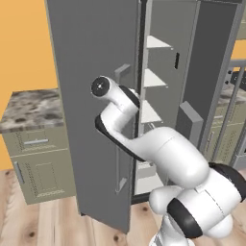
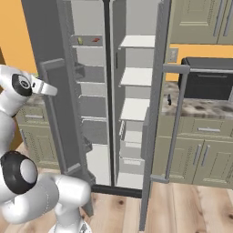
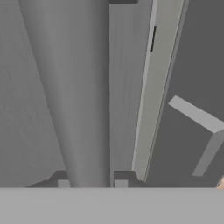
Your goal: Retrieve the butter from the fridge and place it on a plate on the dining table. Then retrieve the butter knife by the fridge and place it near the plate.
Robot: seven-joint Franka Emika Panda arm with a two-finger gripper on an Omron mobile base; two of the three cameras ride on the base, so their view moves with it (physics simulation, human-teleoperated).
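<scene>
The fridge (image 1: 96, 72) is tall and dark grey, with both of its 2 doors swung open and pale shelves (image 2: 135, 109) stacked inside; a long vertical bar handle (image 2: 175, 123) runs down the right door. The pincer (image 3: 92, 186) is pinching the left door's bar handle (image 3: 78, 96), its 2 fingertips (image 3: 64, 183) sitting on either side of the thick grey bar. On an upper shelf, a small yellowish thing (image 2: 80, 41) and a red thing (image 2: 95, 40) sit side by side, too small to identify.
</scene>
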